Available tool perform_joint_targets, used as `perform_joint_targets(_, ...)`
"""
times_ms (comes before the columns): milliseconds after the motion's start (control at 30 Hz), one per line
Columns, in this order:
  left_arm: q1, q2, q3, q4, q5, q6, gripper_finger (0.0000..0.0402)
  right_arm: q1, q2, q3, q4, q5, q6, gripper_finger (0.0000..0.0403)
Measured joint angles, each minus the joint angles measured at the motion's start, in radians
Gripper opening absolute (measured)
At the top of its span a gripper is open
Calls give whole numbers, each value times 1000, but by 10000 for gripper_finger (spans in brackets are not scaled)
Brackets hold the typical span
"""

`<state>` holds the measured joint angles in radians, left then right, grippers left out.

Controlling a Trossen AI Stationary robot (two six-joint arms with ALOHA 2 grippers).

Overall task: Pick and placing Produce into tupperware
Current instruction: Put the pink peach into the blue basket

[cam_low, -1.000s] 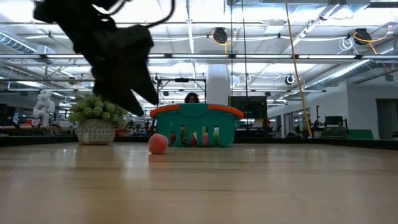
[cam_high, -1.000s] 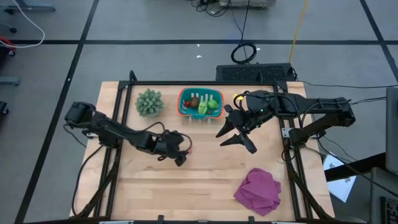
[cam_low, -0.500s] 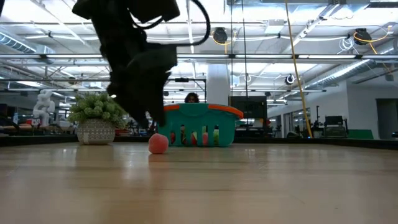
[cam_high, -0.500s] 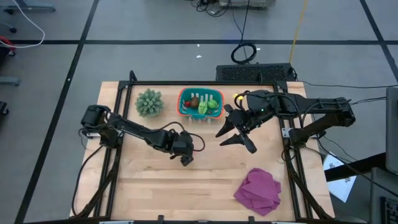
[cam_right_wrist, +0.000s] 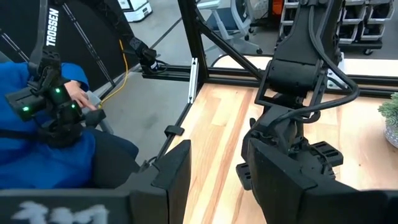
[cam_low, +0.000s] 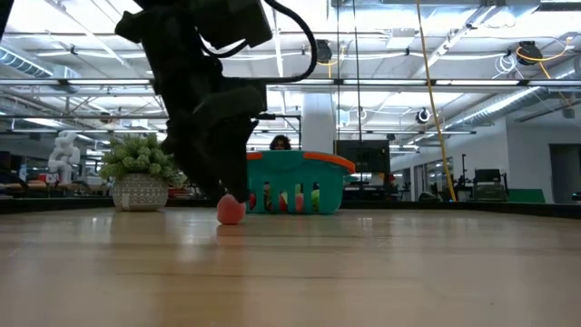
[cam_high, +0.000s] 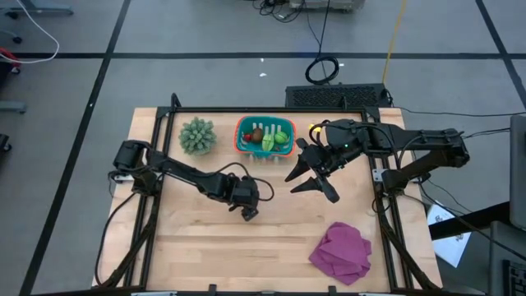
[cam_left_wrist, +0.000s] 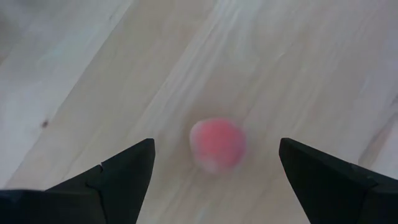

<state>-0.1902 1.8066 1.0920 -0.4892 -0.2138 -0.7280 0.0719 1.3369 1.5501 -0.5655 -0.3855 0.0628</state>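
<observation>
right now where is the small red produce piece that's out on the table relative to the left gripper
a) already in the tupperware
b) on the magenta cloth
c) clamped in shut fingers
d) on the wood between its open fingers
d: the left wrist view shows the red produce piece lying on the bare table between the open left gripper fingers, untouched.

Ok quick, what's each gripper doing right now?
Left gripper: open, empty, fingers either side of the small red fruit on the table.
Right gripper: partly open, empty, above the table.
</observation>
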Motion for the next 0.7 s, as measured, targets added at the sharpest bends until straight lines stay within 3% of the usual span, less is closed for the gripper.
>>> perform_joint_targets(700,22,75,2,48,-4,17,349,0,0,0,0,0,-4,151)
